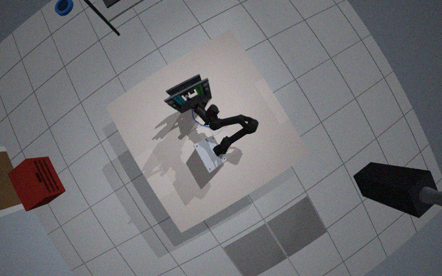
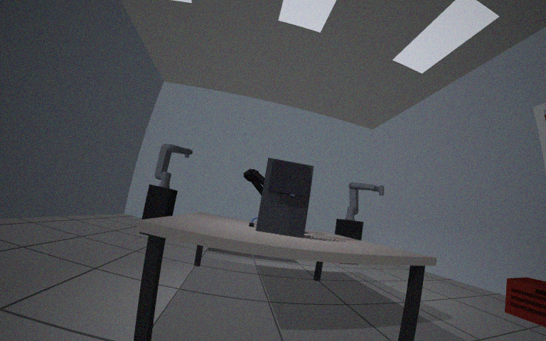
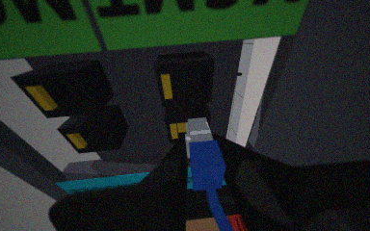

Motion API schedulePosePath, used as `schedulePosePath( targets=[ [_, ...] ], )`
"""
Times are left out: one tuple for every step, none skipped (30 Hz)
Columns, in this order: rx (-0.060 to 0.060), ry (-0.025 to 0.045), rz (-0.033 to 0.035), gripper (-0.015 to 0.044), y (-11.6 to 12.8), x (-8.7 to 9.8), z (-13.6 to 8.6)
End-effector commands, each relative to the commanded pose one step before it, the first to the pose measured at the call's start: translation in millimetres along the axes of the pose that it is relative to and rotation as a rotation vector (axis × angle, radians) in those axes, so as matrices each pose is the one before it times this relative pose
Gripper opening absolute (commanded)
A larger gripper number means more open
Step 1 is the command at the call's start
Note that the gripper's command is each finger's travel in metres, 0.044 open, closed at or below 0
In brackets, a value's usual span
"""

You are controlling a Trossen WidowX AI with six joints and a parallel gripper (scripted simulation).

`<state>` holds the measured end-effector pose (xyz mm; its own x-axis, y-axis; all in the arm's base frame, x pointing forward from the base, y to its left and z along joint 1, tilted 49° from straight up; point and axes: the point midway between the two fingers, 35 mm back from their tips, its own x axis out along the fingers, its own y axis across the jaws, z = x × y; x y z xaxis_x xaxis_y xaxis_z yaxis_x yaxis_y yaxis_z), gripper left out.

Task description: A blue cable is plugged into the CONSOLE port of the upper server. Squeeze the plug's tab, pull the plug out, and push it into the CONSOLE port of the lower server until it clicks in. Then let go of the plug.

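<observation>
The end effector (image 3: 198, 141) is closed on the blue plug (image 3: 207, 165), its two dark fingers pressing from either side. The plug's clear tip points at a black port block (image 3: 189, 113) with yellow contacts, right in front of it; whether the tip has entered that socket I cannot tell. The blue cable (image 1: 199, 122) (image 3: 214, 207) leaves the back of the plug, and from above I see it curve down beside the arm.

Left of that block, up close, sit two more black port blocks, one above the other, yellow showing in each. A green label strip (image 3: 148, 24) with upside-down lettering runs over the top, and a teal strip (image 3: 107, 182) lies low, partly behind the fingers.

The black arm (image 1: 250, 125) (image 2: 252, 175) bends out to the right and folds back to its foot on a pale mounting plate (image 1: 203, 153). The dark server housing (image 1: 185, 90) (image 2: 284, 198) stands on the tabletop (image 1: 251, 88) (image 2: 225, 236), hiding most of the arm from the far side of the room.

Farther out, a red box (image 1: 37, 183) (image 2: 538, 302) is on the floor, and two grey arms stand on black pedestals beyond the table, one left (image 2: 161, 202), one right (image 2: 348, 228).
</observation>
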<state>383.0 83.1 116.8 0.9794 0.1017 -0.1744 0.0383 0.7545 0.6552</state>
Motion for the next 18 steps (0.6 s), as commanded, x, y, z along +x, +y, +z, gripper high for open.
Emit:
schedulePosePath(
  targets=[
    [-0.004,0.0011,0.00894,0.0,2.32,1.57,0.71],
    [0.0,-0.00001,0.00004,0.0,0.0,0.22,0.07],
    [0.0,-0.00001,0.00004,0.0,0.0,0.25,0.08],
    [0.0,-0.00001,0.00004,0.0,0.0,0.22,0.07],
    [0.0,-0.00001,0.00004,0.0,0.0,0.25,0.08],
    [0.0,-0.00001,0.00004,0.0,0.0,0.22,0.07],
    [0.0,-0.00001,0.00004,0.0,0.0,0.25,0.08],
    [0.0,-0.00001,0.00004,0.0,0.0,0.22,0.07],
    [0.0,-0.00001,0.00004,0.0,0.0,0.25,0.08],
    [0.0,-0.00001,0.00004,0.0,0.0,0.22,0.07],
    [0.0,-0.00001,0.00004,0.0,0.0,0.25,0.08],
    [0.0,-0.00001,0.00004,0.0,0.0,0.22,0.07],
    [0.0,-0.00001,0.00004,0.0,0.0,0.25,0.08],
    [0.0,-0.00001,0.00004,0.0,0.0,0.22,0.07],
    [0.0,-0.00001,0.00004,0.0,0.0,0.25,0.08],
    [0.0,-0.00001,0.00004,0.0,0.0,0.22,0.07],
    [0.0,-0.00001,0.00004,0.0,0.0,0.25,0.08],
    [0.0,-0.00001,0.00004,0.0,0.0,0.22,0.07]
  ],
)
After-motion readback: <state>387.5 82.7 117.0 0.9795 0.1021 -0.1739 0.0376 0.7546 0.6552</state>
